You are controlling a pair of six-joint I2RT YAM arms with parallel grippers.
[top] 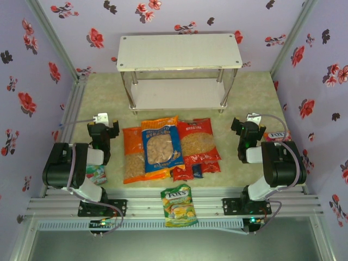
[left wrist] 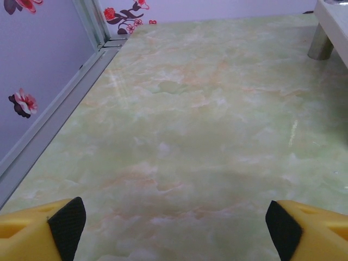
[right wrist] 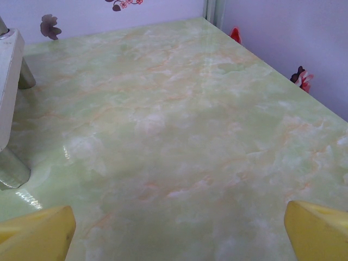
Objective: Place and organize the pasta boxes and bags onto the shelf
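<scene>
**Open grippers flanking the bag pile in front of the shelf**

The left gripper point(top: 104, 129) is hanging released, jaws spread and empty, in front of the left end of the shelf point(top: 179, 51). The right gripper point(top: 247, 130), equally wide and empty, is hanging in front of the shelf's right end. In front of the shelf's middle the orange bag point(top: 132, 155), blue-and-orange bag point(top: 160, 148) and red bag point(top: 197, 142) are lying flat and overlapping, long axes pointing toward the shelf. The orange bag is lying just beside the left gripper, so that arm is judged nearer. The pasta boxes point(top: 182, 173) are showing from under the bags' edges farthest from the shelf, apparently lying crosswise.
</scene>
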